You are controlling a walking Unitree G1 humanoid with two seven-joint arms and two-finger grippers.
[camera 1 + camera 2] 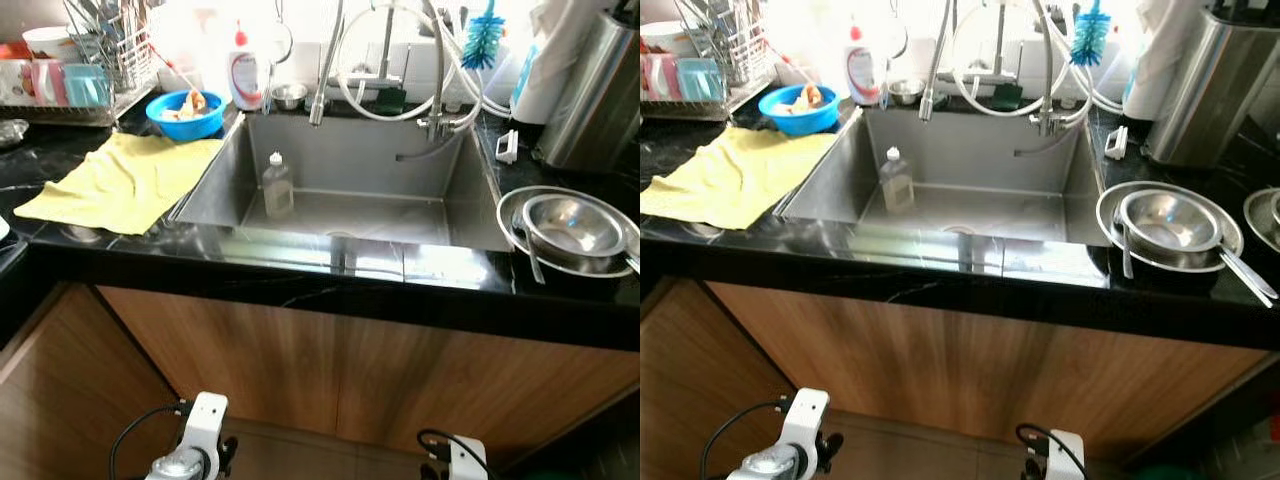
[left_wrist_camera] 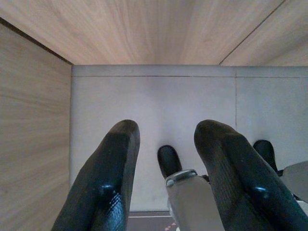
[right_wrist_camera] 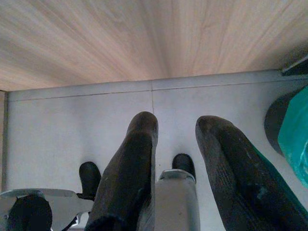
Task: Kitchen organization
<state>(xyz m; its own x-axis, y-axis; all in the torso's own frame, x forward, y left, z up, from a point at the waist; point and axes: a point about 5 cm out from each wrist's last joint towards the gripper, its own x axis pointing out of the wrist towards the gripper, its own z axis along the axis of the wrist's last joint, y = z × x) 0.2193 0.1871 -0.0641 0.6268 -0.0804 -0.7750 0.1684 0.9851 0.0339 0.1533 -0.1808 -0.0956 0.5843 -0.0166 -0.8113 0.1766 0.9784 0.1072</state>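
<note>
We stood facing the sink (image 1: pixel 440 215) with both arms hanging low in front of the wooden cabinet doors (image 1: pixel 330 370), and as far as we could judge, the tidying had hardly begun. Our left gripper (image 2: pixel 166 159) pointed down at the grey floor tiles (image 2: pixel 154 106) with its fingers spread and nothing between them, and our right gripper (image 3: pixel 175 149) hung the same way, fingers apart and empty, near something teal on the floor (image 3: pixel 293 139) that we could not identify. The things that seemed to need sorting all lay untouched. A small clear bottle (image 1: pixel 277 185) stood upright inside the sink basin, toward its left wall. A yellow cloth (image 1: pixel 125 180) lay spread and rumpled on the black counter (image 1: pixel 300 275) to the left of the sink, with a blue bowl (image 1: pixel 185 115) holding some scraps just behind it and a dish rack (image 1: pixel 75 70) further back. On the right of the sink, steel bowls (image 1: pixel 570 228) sat nested with a utensil resting across the rim. A soap bottle (image 1: pixel 246 75) stood at the back edge. We judged that nearly everything was left to do, starting with a reach up to the counter.
</note>
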